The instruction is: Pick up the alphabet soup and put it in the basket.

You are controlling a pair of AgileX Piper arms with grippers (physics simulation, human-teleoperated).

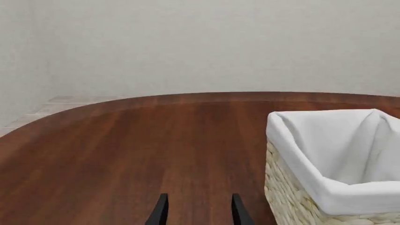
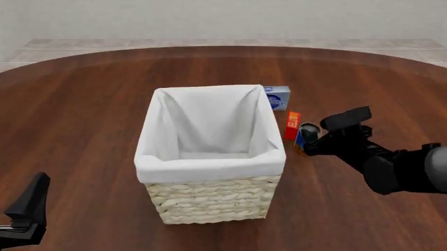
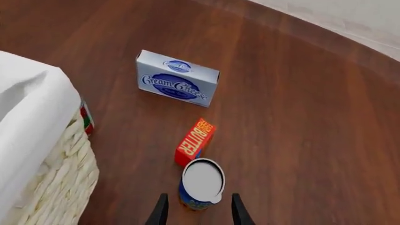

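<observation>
Approach step: right gripper (image 3: 196, 208), fingers apart, brackets the small blue-labelled, grey-topped alphabet soup tin (image 3: 202, 183), at three o'clock of the cream wicker basket (image 2: 209, 201). Next move likely calls for closing, then lifting.

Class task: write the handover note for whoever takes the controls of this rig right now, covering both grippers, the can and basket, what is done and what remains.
Right gripper: open, fingers either side of the alphabet soup, not closed on it.
Left gripper: open, empty, beside the basket.
The soup stands upright on the table right of the basket, next to the butter box.
Done: approach. Left: grasp, lift, place in basket.
</observation>
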